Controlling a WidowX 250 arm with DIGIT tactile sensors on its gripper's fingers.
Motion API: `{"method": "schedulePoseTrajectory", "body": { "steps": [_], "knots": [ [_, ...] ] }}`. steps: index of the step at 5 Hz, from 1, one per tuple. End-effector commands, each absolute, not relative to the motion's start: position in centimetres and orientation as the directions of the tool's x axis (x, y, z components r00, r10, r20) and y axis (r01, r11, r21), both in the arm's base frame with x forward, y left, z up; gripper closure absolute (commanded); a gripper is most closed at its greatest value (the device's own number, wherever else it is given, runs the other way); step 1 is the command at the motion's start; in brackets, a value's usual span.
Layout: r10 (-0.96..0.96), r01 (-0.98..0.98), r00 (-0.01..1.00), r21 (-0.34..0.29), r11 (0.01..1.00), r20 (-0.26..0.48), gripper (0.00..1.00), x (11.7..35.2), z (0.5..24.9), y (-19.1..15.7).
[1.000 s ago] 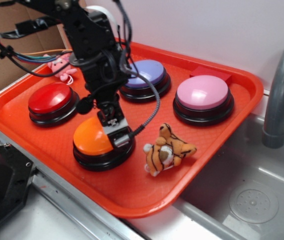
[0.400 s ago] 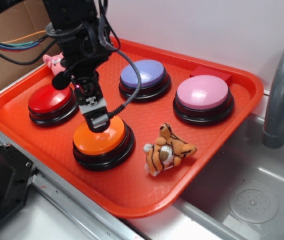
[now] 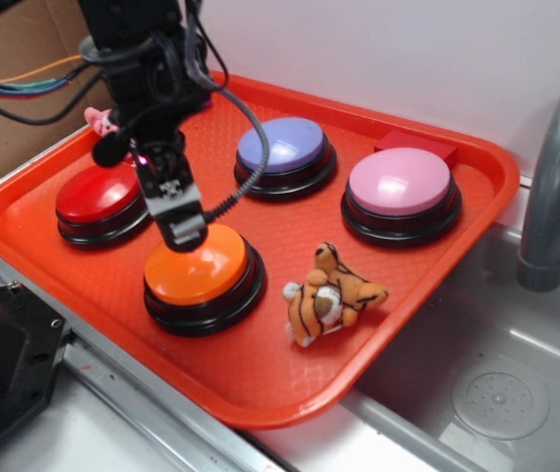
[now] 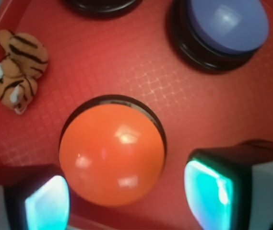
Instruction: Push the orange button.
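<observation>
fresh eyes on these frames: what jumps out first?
Four big dome buttons on a red tray: the orange button nearest the front edge, red to its left, purple and pink behind. The black gripper hangs at the orange dome's back edge, fingers spread in the wrist view. A plush tiger lies right of it.

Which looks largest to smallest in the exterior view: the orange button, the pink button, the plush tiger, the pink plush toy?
1. Orange button and pink button: they look alike, so no ranking between them.
2. Plush tiger.
3. Pink plush toy, though the arm hides most of it.
</observation>
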State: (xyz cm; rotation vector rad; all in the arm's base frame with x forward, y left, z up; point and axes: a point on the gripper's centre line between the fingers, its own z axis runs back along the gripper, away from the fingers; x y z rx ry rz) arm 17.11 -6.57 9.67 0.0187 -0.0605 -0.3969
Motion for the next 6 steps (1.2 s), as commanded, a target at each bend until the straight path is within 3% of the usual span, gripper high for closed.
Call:
{"method": "schedulePoseTrajectory", "body": {
  "steps": [1,3,6],
  "knots": [
    [-0.403,0.402,0.914,0.026,0.915,0.053,0.0,17.5,12.2,-7.2],
    [-0.401,0.402,0.914,0.003,0.916,0.062,0.0,17.6,12.9,-7.2],
    [-0.41,0.408,0.909,0.031,0.912,0.072,0.0,17.5,14.4,-7.6]
  ]
}}
